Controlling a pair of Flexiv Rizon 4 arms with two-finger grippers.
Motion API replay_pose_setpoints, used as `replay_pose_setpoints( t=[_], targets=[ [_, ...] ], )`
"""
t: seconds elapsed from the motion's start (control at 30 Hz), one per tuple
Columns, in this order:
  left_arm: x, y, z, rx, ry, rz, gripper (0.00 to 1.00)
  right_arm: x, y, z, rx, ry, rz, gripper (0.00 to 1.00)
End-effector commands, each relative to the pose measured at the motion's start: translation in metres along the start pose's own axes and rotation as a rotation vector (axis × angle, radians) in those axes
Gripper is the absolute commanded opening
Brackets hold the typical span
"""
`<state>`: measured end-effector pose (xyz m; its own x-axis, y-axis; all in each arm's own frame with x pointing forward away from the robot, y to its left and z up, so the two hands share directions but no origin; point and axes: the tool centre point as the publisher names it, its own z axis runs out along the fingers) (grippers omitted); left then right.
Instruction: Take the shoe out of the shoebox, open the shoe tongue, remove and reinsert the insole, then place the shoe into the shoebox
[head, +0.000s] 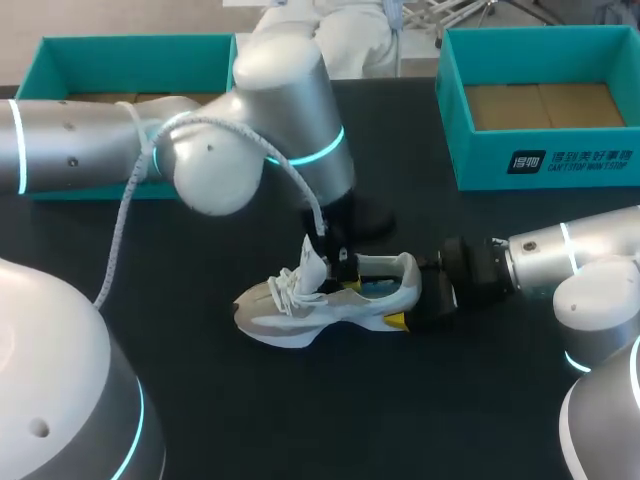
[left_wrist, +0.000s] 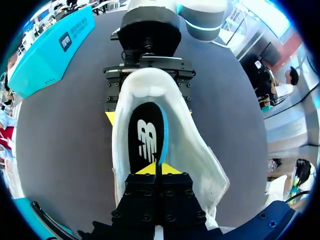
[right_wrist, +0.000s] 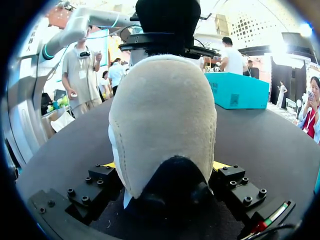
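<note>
A white and grey shoe (head: 330, 300) lies on its sole in the middle of the black table, toe toward my left. Its tongue and laces stand up. My left gripper (head: 340, 262) reaches down into the shoe's opening. In the left wrist view it (left_wrist: 156, 169) is shut on the raised edge of the black, blue-rimmed insole (left_wrist: 145, 135) inside the shoe (left_wrist: 195, 160). My right gripper (head: 415, 305) is at the heel. In the right wrist view the heel (right_wrist: 162, 115) fills the space between its fingers (right_wrist: 165, 165), and both yellow tips press its sides.
Two teal shoeboxes stand open at the back: one at the far right (head: 540, 165), one at the far left (head: 130, 50). A white cable hangs from my left arm (head: 120, 230). Bare black table (head: 330, 420) lies in front of the shoe.
</note>
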<state>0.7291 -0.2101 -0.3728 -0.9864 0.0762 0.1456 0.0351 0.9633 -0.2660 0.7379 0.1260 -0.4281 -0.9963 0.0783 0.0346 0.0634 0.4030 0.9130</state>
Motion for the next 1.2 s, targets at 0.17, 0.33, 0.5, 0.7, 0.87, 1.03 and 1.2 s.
replay_pose_setpoints(
  t=[0.17,0.33,0.5,0.7,0.87,1.03,1.2],
  targets=[
    [0.003,0.011,-0.02,0.04,0.031,-0.016,0.0,-0.002,-0.008,0.009,0.005,-0.001,0.001,0.0],
    [0.011,0.012,-0.034,0.088,0.025,-0.018,0.0,-0.002,-0.008,0.009,0.005,-0.001,0.001,0.0],
    [0.021,0.012,-0.056,0.161,0.004,-0.009,0.0,-0.002,-0.008,0.009,0.005,-0.001,0.001,0.0],
    [0.022,0.0,-0.069,0.205,-0.018,0.008,0.0,-0.002,-0.008,0.009,0.005,-0.001,0.001,0.0],
    [0.022,-0.02,-0.073,0.248,-0.023,0.034,0.0,-0.002,-0.008,0.009,0.005,-0.001,0.001,0.0],
    [0.025,-0.042,-0.078,0.298,-0.034,0.059,0.0,-0.002,-0.008,0.009,0.005,-0.001,0.001,0.0],
    [0.022,-0.054,-0.069,0.314,-0.041,0.059,0.0,-0.002,-0.008,0.009,0.005,-0.001,0.001,0.0]
  ],
)
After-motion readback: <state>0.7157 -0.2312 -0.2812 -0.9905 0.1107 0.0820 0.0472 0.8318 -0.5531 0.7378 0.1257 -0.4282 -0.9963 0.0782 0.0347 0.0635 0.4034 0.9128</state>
